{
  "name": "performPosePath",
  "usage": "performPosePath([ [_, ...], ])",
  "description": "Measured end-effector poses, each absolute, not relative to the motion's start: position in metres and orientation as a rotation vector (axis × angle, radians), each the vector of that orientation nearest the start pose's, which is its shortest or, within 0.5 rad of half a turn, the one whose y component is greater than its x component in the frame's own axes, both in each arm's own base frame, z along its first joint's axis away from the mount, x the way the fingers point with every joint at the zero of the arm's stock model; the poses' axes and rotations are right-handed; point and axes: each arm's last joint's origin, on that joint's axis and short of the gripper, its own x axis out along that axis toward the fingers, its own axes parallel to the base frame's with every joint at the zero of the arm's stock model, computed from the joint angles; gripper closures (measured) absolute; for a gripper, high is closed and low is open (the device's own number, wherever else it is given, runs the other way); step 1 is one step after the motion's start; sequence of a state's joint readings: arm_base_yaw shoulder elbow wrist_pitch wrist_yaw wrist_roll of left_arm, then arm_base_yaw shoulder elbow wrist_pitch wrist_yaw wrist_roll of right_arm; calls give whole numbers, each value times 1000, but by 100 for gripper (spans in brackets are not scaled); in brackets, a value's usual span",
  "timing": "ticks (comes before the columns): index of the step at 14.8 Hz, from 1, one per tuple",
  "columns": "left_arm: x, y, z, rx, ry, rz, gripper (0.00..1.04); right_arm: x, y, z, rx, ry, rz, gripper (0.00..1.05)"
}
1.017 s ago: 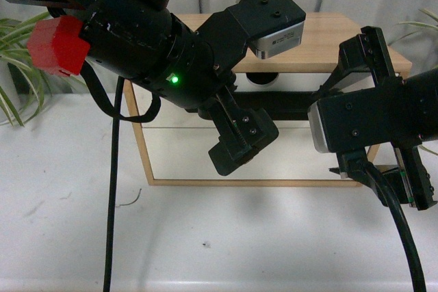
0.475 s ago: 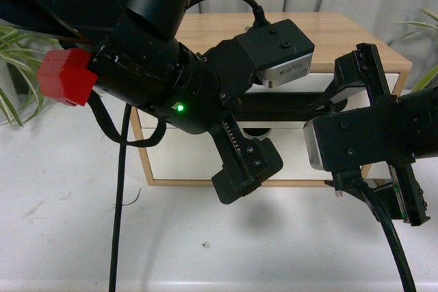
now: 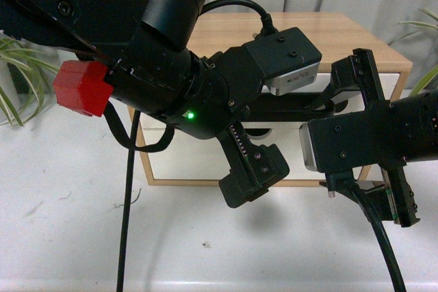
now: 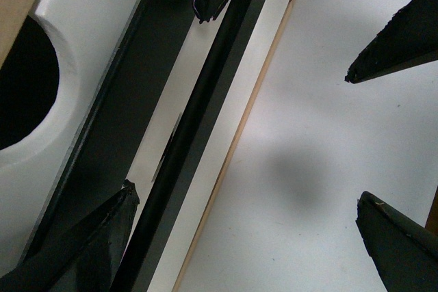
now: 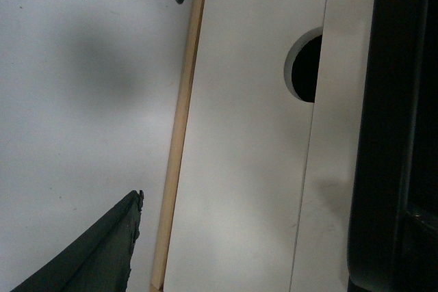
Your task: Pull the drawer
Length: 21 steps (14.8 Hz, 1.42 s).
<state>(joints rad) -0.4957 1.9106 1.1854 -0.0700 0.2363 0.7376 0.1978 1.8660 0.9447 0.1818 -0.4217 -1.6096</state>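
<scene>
Hanging lower than before: left end effector (image 3: 250,182) beside drawer (image 3: 391,83).

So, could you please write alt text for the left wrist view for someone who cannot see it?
A long black bar handle on the white-fronted drawer runs diagonally between the spread fingers of the open left tool, close to one finger. The drawer's half-round notch shows on one side, the white table on the other.

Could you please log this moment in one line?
drawer: handle not gripped | left gripper: jaws open beside handle | right gripper: jaws open
</scene>
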Motion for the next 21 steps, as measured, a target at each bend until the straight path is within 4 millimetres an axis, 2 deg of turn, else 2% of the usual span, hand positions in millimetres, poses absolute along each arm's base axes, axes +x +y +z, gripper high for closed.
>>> performPosePath([
  [5, 345, -197, 166, 751, 508, -970, 7, 346, 83, 131, -1375, 131, 1006, 6],
  [11, 325, -200, 164, 742, 492, -996, 7, 325, 80, 129, -1385, 145, 991, 6],
  [18, 304, -196, 163, 725, 492, -1010, 7, 292, 75, 134, -1341, 166, 978, 6],
  [21, 288, -195, 162, 715, 500, -1026, 7, 271, 70, 135, -1307, 182, 991, 6],
])
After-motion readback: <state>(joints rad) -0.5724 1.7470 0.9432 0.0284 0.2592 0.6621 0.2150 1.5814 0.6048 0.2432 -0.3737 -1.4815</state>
